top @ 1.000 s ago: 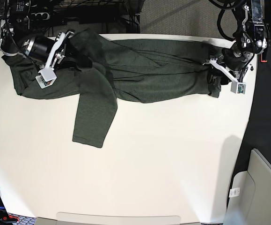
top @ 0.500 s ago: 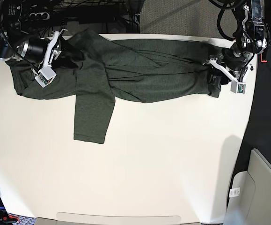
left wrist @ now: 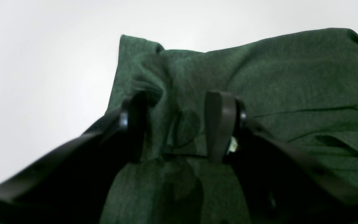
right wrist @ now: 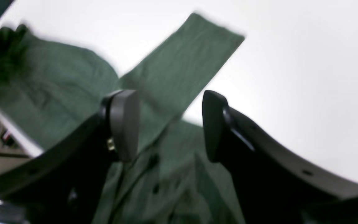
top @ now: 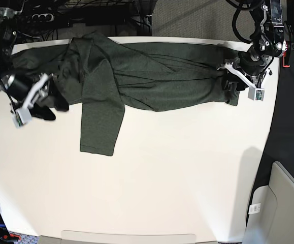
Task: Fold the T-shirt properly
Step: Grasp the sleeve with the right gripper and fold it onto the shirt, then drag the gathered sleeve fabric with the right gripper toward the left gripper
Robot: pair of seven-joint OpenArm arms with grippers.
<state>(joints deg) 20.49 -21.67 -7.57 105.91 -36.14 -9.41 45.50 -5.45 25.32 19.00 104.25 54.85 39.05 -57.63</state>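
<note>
Off the T-shirt's left end, the right tool hangs just beside the cloth's edge, its dark fingers pointing toward the shirt. In the right wrist view this tool has its jaws well apart with nothing between them, and the green cloth lies below and beyond them, blurred. The shirt lies stretched as a long band across the far part of the white tabletop, close to the far edge, with loose folds running along its length and its left end rumpled. One sleeve comes off the shirt left of its middle and lies flat toward the near side, ending in a straight cuff; the right wrist view shows this same sleeve reaching out onto bare white. At the shirt's right end the cloth is bunched, and the left tool hovers over that bunch. In the left wrist view this tool has its jaws apart, above a raised ridge of cloth; the left finger is above the bunched fabric, and the two fingers do not pinch it. Right of the shirt the tabletop ends at a dark strip.
</note>
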